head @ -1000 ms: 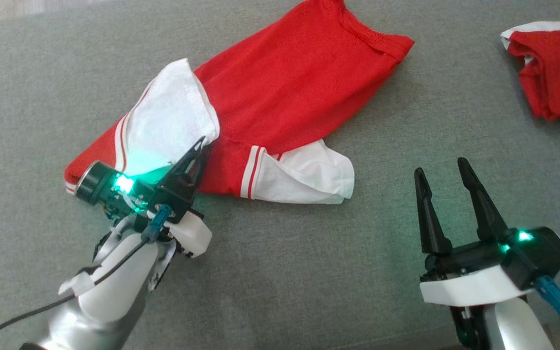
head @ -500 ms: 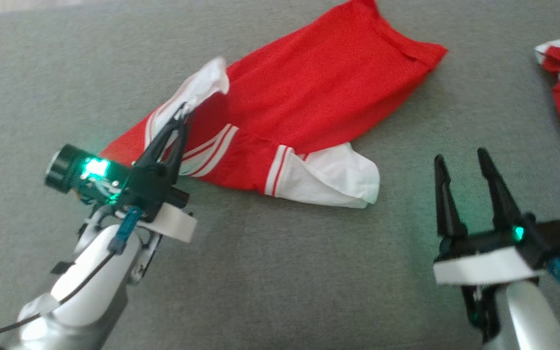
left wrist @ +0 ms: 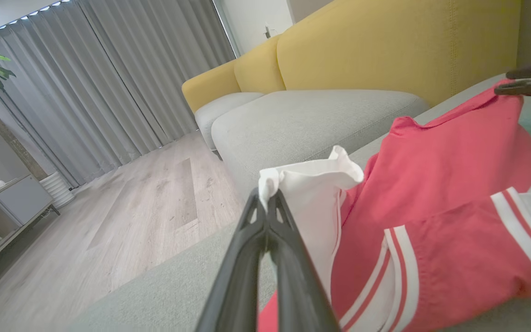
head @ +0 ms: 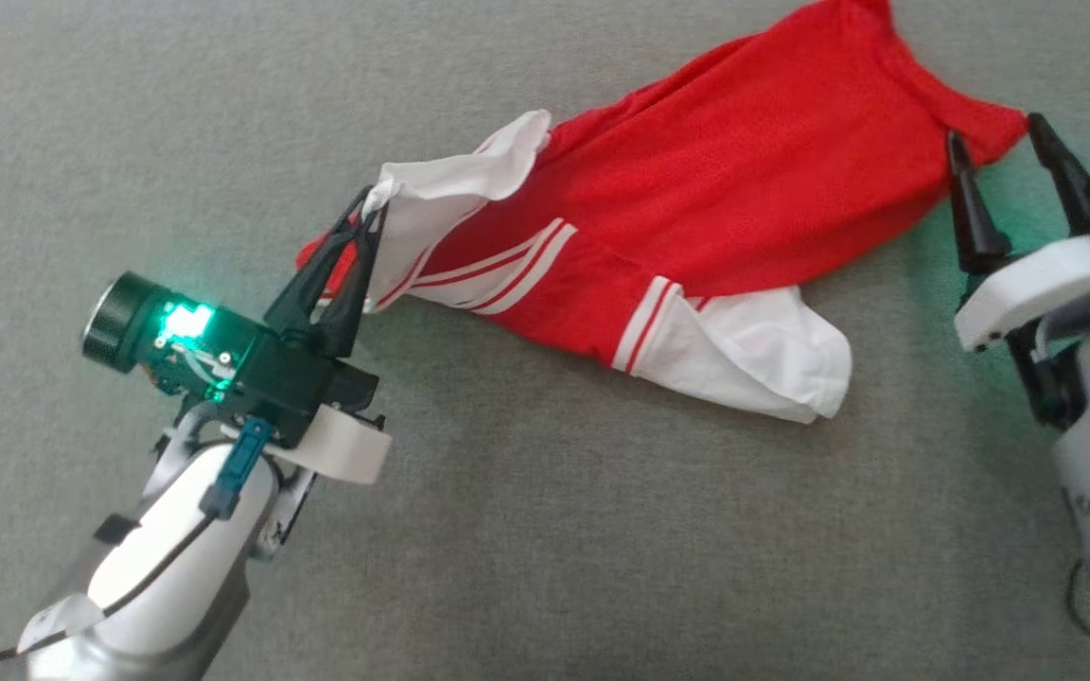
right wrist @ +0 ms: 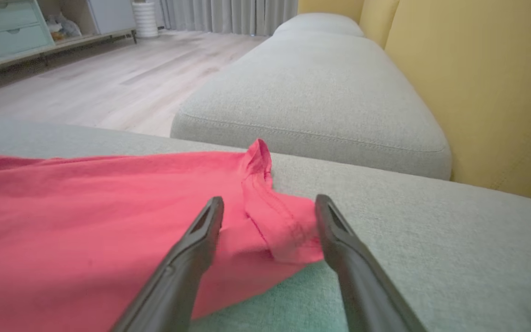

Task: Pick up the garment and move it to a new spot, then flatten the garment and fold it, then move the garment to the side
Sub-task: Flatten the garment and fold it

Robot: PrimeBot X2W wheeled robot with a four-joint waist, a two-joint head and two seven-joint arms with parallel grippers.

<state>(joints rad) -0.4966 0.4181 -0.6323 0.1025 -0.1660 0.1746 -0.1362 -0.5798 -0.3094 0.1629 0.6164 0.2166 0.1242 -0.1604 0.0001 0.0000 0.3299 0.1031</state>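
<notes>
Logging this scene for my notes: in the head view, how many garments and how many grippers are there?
Red mesh garment with white sleeves: 1
Black two-finger grippers: 2, the left gripper and the right gripper
Total: 3

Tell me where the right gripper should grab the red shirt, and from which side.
Grip the folded hem corner of the red shirt, coming in low along the cushion from the shirt's far end, opposite the left gripper that pinches the white sleeve. That corner is thickened, bunched, and sits between the open fingers of the right gripper, so closing there should catch it.
</notes>
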